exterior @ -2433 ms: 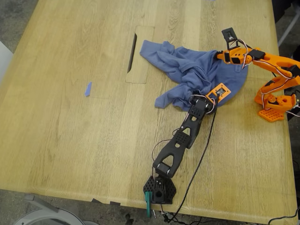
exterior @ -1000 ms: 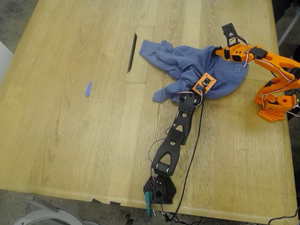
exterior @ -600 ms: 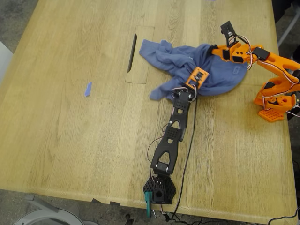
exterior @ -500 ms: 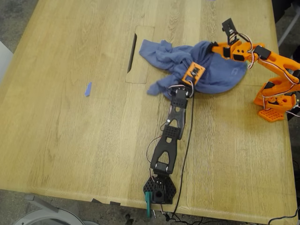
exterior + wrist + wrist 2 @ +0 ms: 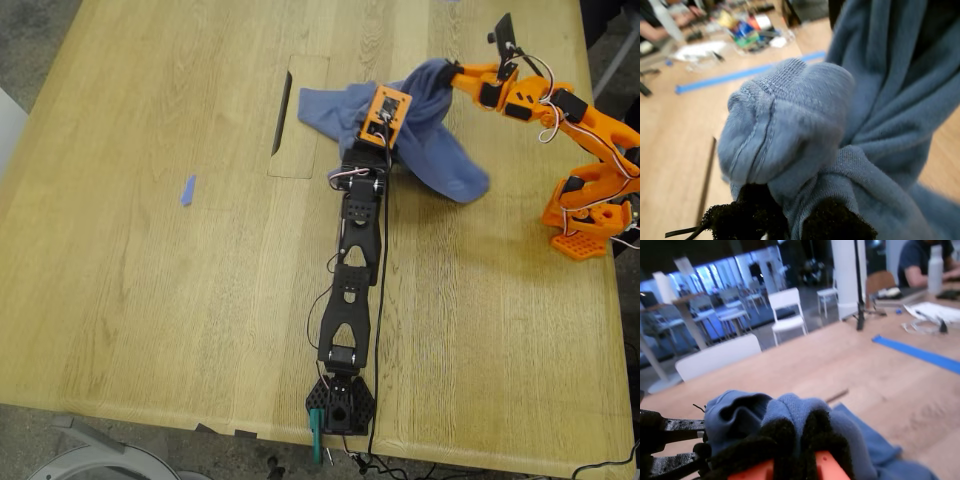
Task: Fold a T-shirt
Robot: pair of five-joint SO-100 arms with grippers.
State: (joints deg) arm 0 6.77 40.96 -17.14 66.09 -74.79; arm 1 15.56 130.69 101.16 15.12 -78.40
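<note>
Two grippers clamp one T-shirt (image 5: 430, 150) above a wooden table (image 5: 150, 300), and the long dark slot (image 5: 283, 110) cut into the tabletop serves here as the reference mark. My first gripper (image 5: 373, 132), at the end of the black arm (image 5: 350, 280), stands a short way from the slot on the side toward the orange arm (image 5: 590, 130); its dark padded jaws are closed on a bunched fold of the slate-blue cloth, and in the first wrist view a rolled, stitched hem bulges just above the gripper (image 5: 790, 222), with the rest of the T-shirt (image 5: 880, 100) hanging in long folds beside it. My second gripper (image 5: 455, 72), on the orange arm, sits farther from the slot than the first and is likewise clenched on the cloth; in the second wrist view the fabric (image 5: 740, 412) wells up over the gripper (image 5: 800, 437). The T-shirt is stretched between the two holds: one end lies on the table right beside the slot, and a loose flap trails down past the black arm on the side away from the slot. Its chest print cannot be made out. A small blue scrap (image 5: 188, 190) lies on the table on the far side of the slot from the T-shirt, well apart from it. A strip of blue tape (image 5: 920, 354) shows on the wood in the second wrist view.
</note>
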